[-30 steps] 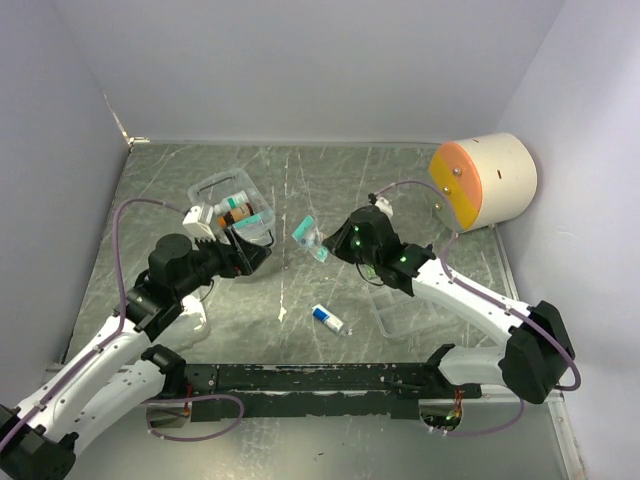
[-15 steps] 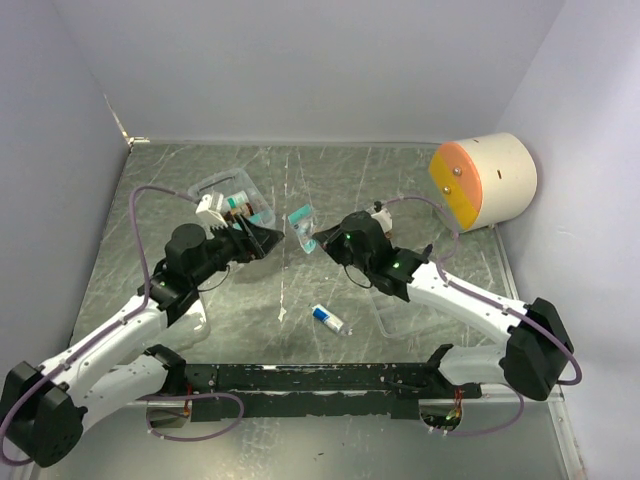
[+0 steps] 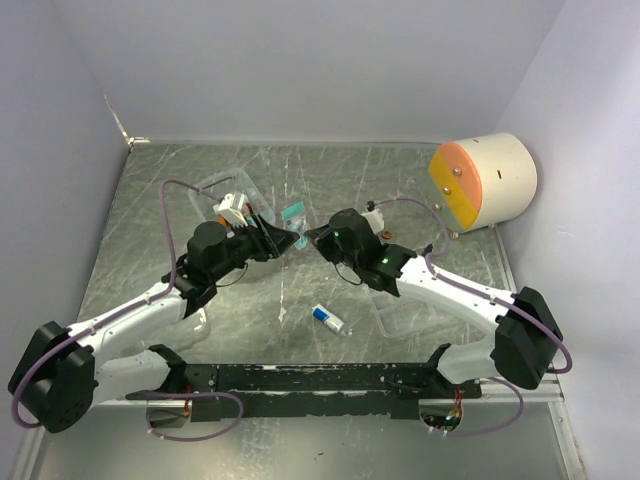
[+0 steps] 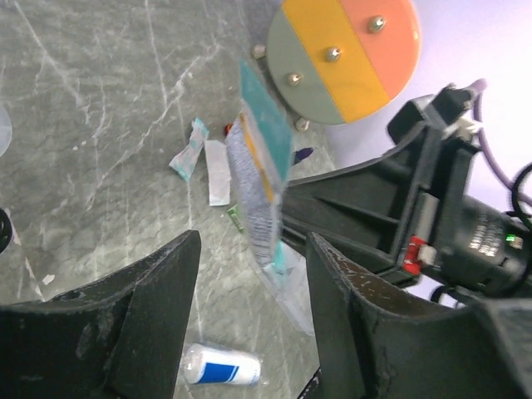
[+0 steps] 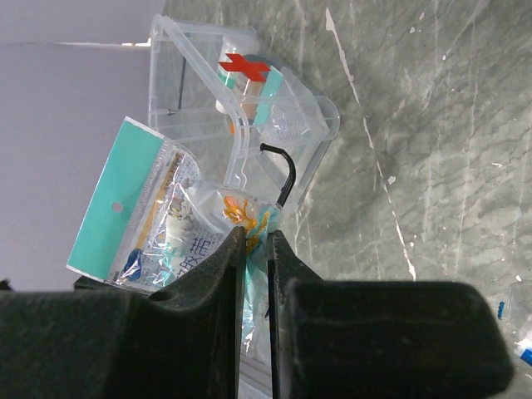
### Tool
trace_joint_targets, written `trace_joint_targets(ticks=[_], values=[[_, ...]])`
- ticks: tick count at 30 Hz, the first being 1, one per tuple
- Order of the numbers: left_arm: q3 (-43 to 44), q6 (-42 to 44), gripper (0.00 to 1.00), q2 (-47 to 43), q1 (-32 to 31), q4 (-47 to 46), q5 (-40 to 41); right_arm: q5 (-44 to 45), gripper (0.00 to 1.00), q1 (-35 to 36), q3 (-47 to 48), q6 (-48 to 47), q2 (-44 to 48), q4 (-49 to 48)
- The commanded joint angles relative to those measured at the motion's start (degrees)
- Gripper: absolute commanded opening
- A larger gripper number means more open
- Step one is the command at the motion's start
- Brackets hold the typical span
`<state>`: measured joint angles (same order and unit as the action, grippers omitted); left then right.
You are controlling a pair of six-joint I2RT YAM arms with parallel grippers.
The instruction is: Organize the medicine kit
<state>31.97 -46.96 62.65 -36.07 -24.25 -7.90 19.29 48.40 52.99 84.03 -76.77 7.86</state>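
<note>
Medicine kit: clear box on the far left part of the table, containers inside, black wire latch at its near end.
Packet, teal-topped: pinched by its lower edge in the right gripper, whose jaws are clenched on it; held off the table just beside the kit.
Left gripper: jaws spread wide with the packet standing between them; whether they touch it cannot be told.
Small tube: lying on the table between the grippers and the near edge.

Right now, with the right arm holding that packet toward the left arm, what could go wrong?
The right end effector pinches the packet only at one edge, so it may slip or swing. The open left end effector is close; closing could clip the right one instead. A drop would likely miss the medicine kit.
</note>
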Motion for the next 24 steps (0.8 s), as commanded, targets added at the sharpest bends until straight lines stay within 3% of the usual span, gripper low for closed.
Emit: trace_joint_targets(ticks=[1,4,12,19,21,24], values=[[1.8,-0.2,0.6,2.5,-0.8,-2.6,1.4,1.5,0.11,0.7,1.9,1.5,-0.5,-0.5],[2.4,-0.5,0.55,3.6,-0.9,-2.2,2.1,1.9,0.11,1.0,2.2,2.0,-0.8,0.0],[1.9,-2.5,0.57,5.2,-1.1,-5.5,4.6,2.3,0.13,1.5,2.8,1.9,-2.1,0.3],[2.8,-1.6,0.24,6.8,-1.2,-7.2,5.2,1.7,0.15,1.4,2.2,0.8,-2.2,-0.2],[3.0,-1.0,0.18,6.6,-1.3,-6.3,5.4,2.0,0.23,1.5,2.0,0.4,-2.0,-0.2],[4.2,0.8,0.16,5.9,-1.3,-2.1,6.5,0.9,0.5,1.1,1.9,-5.2,-1.7,-1.1]])
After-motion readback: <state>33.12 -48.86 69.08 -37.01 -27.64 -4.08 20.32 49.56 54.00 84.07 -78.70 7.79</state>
